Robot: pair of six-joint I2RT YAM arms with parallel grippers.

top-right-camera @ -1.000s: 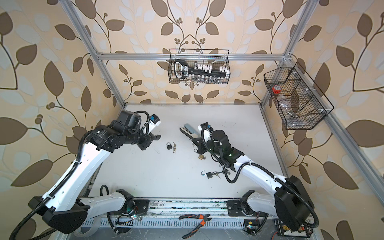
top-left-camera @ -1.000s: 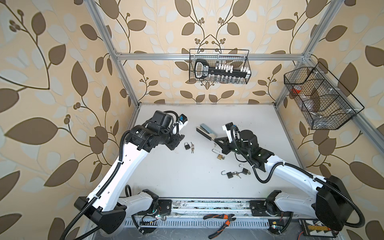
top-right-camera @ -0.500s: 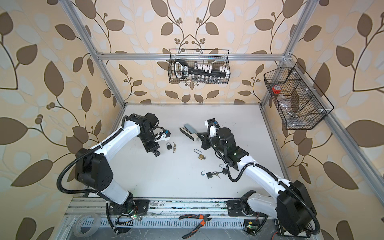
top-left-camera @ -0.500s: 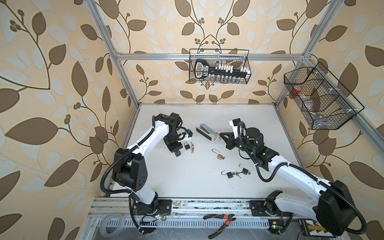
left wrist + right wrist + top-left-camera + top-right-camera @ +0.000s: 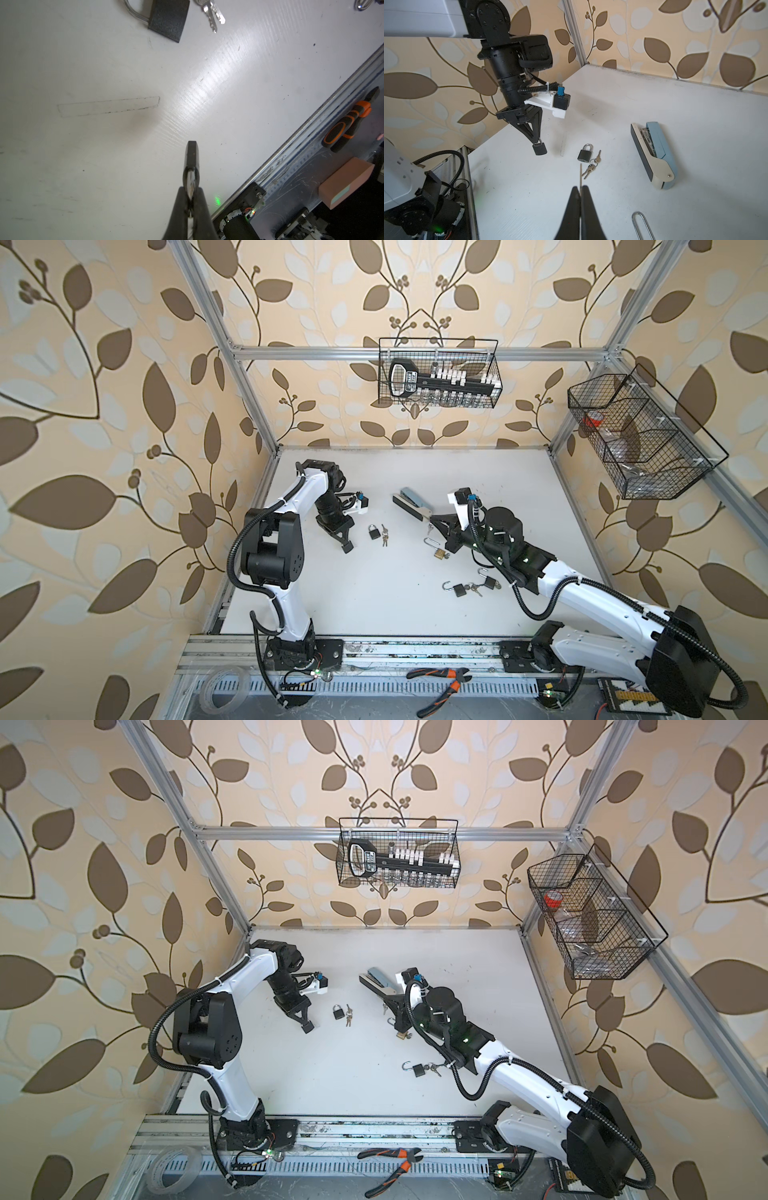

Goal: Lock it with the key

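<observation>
While my left pincer [image 5: 538,141] pinches the little padlock [image 5: 539,150] by its hoop [image 5: 190,179] above the worktop [image 5: 654,99] and my right pincer [image 5: 580,189] nips the thin key [image 5: 580,173], I judge both stiff, slick, light — hold the flats firmly.

We see a left arm [image 5: 291,506] and right arm [image 5: 590,601] with white shells, black joints and ribbed black cable conduit [image 5: 234,556]. The left gripper [image 5: 538,142] is black and tapered; beside it sits a white bracket [image 5: 542,102] with a blue plug [image 5: 560,91].
</observation>
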